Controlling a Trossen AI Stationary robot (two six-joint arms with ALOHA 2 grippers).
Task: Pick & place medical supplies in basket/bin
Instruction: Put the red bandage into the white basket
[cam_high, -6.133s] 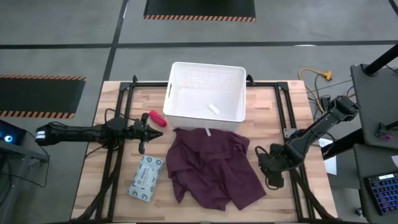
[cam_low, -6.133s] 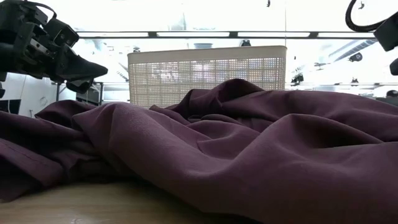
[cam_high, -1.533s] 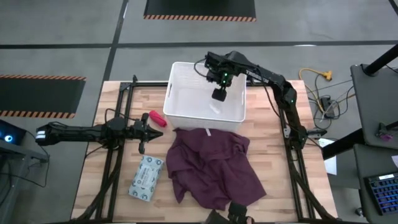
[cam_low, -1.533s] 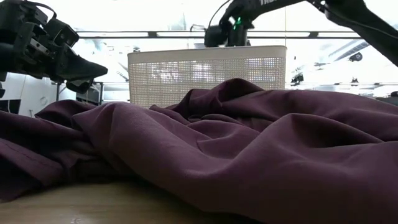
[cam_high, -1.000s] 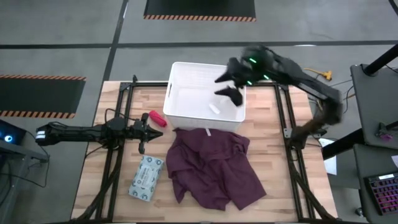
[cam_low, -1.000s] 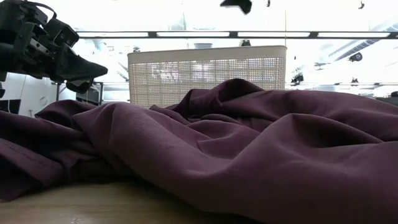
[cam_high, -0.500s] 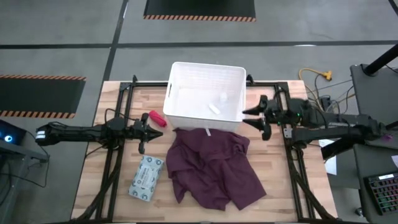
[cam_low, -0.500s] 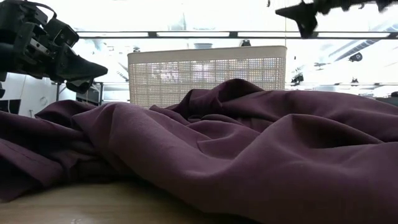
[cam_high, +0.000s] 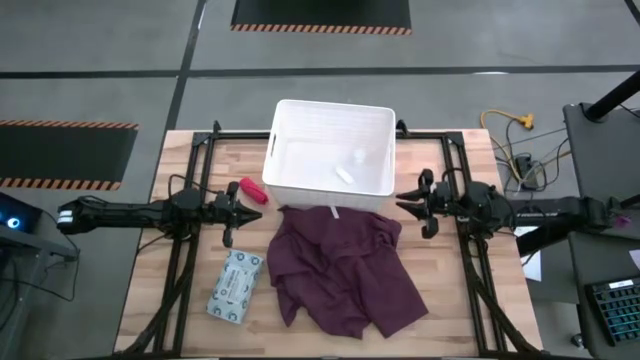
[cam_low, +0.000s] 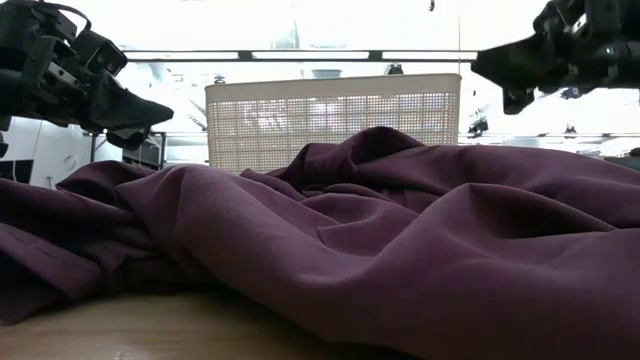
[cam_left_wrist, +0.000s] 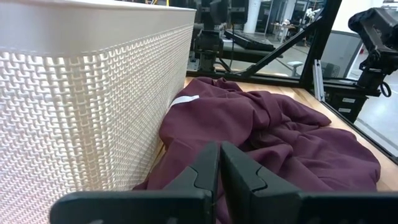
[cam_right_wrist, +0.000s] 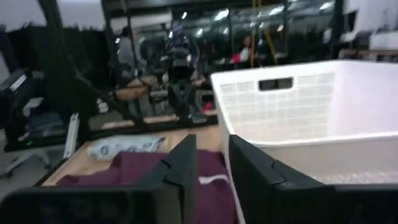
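Note:
The white basket (cam_high: 290, 180) stands at the table's far middle, with a tiny white stick (cam_high: 344, 175) and a small white round bottle (cam_high: 358, 157) lying on its floor. A red tube (cam_high: 250, 191) lies on the table left of the basket. The pale patterned packet (cam_high: 236, 285) lies flat near the front left. My left gripper (cam_high: 248, 211) hovers shut just in front of the red tube. My right gripper (cam_high: 408, 205) hangs open with nothing in it, right of the basket's near right corner, fingers pointing left.
A large maroon cloth (cam_high: 345, 268) lies crumpled in front of the basket, between the two grippers, and fills the low view (cam_low: 400, 250). Black frame rails (cam_high: 190, 260) run along the table's left and right sides. Bare wood shows at the front right.
My right gripper has swung from high over the basket's far right part down and toward the near edge, and now hangs beside the basket's near right corner. The white bottle now shows lying in the basket, where the arm covered it before.

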